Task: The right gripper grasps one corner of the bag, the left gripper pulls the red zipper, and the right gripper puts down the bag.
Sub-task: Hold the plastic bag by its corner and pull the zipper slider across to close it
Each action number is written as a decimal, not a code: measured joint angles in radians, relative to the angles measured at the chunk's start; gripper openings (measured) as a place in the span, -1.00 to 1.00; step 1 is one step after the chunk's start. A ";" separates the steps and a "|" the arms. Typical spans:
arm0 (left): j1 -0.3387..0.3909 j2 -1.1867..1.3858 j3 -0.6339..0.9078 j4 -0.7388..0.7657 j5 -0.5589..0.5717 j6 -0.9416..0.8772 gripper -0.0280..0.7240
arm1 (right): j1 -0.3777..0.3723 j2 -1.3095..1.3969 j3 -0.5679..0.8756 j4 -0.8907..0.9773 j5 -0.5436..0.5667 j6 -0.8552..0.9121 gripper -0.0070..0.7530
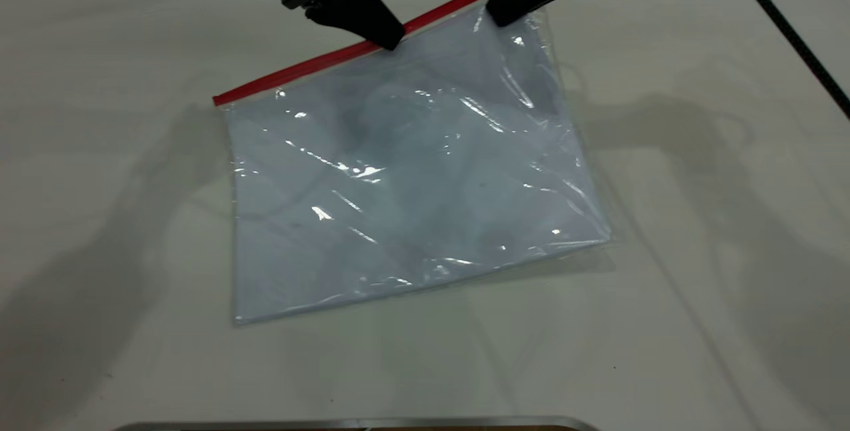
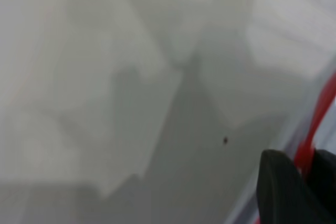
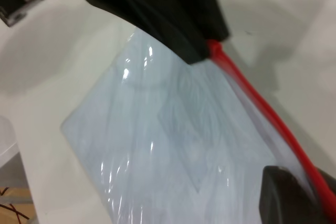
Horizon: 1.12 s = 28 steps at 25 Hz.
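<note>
Bag point(image 1: 412, 178) hangs tilted from both end effectors: right end effector point(image 1: 503, 17) grips its corner point(image 1: 524, 19), left end effector point(image 1: 392, 39) pinches the red zipper point(image 1: 319, 62). Clear, crinkled plastic shows pale sheets inside, its low edge on the surface point(image 1: 697, 285).

1. Looking like a lab or robot test bench: a plain white desk point(image 1: 697, 285) is filling the whole exterior view.
2. A braided black cable point(image 1: 790, 32) is running across its far right corner.
3. A metal edge strip point(image 1: 358, 423) is showing along the near side.
</note>
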 joint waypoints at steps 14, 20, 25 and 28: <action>0.066 -0.001 0.000 0.097 -0.005 -0.076 -0.54 | -0.092 0.000 0.000 0.002 -0.010 0.000 -0.89; 0.058 -0.019 -0.002 -0.112 -0.023 0.005 -0.40 | -0.077 0.000 0.000 0.008 0.022 0.000 -0.89; 0.016 -0.019 -0.032 -0.127 -0.027 0.029 0.07 | -0.036 0.000 0.000 0.012 0.051 -0.010 -0.89; -0.012 -0.019 -0.044 -0.136 -0.035 0.057 0.26 | -0.018 0.000 0.000 0.029 0.056 -0.018 -0.89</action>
